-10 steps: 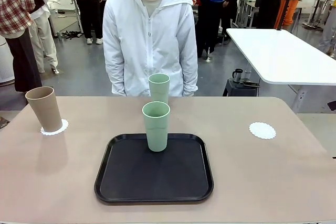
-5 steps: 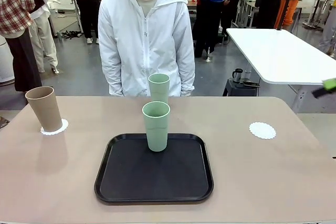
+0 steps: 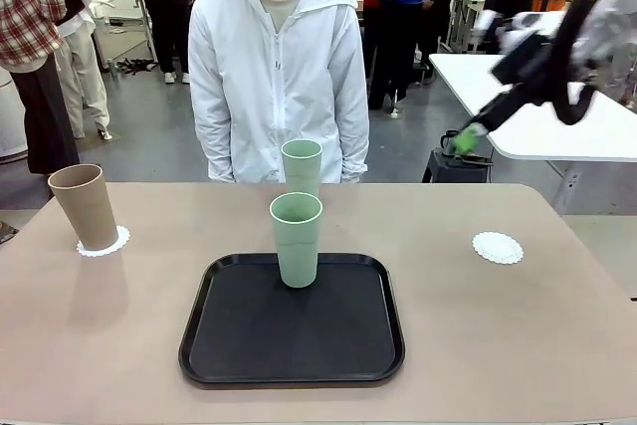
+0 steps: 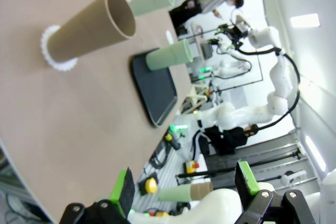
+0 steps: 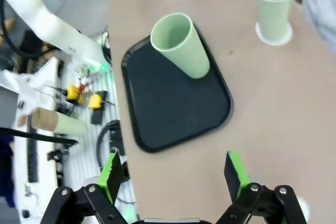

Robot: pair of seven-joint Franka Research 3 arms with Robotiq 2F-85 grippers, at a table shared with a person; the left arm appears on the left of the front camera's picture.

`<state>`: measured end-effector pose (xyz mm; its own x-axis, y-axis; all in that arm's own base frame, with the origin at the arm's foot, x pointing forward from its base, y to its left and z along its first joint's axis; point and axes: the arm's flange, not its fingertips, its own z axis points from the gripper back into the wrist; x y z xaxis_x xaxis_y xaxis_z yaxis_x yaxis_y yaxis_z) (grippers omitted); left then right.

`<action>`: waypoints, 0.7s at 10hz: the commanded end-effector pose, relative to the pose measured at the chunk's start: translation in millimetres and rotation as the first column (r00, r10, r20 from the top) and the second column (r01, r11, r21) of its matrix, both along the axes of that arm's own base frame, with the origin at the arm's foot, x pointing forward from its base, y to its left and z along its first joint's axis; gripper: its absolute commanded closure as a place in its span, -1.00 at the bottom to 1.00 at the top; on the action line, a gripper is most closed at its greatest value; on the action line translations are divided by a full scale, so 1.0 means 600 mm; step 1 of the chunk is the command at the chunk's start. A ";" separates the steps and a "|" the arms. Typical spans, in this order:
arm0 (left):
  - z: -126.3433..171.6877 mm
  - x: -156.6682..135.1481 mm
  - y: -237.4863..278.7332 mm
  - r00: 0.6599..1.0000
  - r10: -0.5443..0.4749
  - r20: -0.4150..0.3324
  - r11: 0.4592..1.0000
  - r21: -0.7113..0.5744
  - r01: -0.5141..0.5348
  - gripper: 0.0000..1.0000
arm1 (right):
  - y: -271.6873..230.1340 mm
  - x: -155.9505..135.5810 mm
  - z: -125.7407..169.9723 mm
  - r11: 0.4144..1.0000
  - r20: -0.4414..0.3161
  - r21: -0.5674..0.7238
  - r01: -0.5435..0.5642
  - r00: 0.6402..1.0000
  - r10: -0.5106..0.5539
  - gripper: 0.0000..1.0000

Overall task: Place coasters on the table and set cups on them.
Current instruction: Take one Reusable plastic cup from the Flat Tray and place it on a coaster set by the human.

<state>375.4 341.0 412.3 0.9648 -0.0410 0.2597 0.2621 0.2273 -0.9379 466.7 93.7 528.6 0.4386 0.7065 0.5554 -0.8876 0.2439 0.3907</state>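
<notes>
A tan-brown cup point(image 3: 85, 206) stands on a lacy white coaster point(image 3: 107, 243) at the table's point(image 3: 518, 345) left edge. One pale green cup point(image 3: 296, 239) stands upright at the back of the black tray point(image 3: 292, 330). The other green cup point(image 3: 301, 166) is behind it near the far edge, on a coaster point(image 5: 273, 34). A bare coaster point(image 3: 497, 247) lies at the right. My right gripper point(image 3: 468, 136) hangs high above the far right corner, open and holding nothing point(image 5: 173, 174). My left gripper point(image 4: 185, 184) is open too, off the table's left end, facing the tan cup point(image 4: 89, 27).
A person in a white jacket point(image 3: 279, 67) stands at the far edge with arms down at the sides. A white table point(image 3: 537, 106) stands at the back right. Bare tabletop lies left and right of the tray.
My right arm has swung into the front view at the upper right, from a green tip at the edge to the whole gripper. The person has shifted slightly. Cups and coasters have not moved.
</notes>
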 end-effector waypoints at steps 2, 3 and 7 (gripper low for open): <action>0.001 -0.002 0.001 1.000 0.005 -0.004 1.000 0.006 -0.005 -1.00 | 0.105 0.016 -0.076 0.986 0.233 -0.039 -0.160 0.958 0.165 -1.00; 0.001 -0.002 0.001 1.000 0.005 -0.004 1.000 0.006 -0.005 -1.00 | 0.127 0.015 -0.094 0.977 0.296 -0.052 -0.206 0.931 0.212 -1.00; 0.001 -0.002 0.001 1.000 0.005 -0.004 1.000 0.006 -0.005 -1.00 | 0.129 0.004 -0.145 0.960 0.316 -0.017 -0.279 0.910 0.270 -1.00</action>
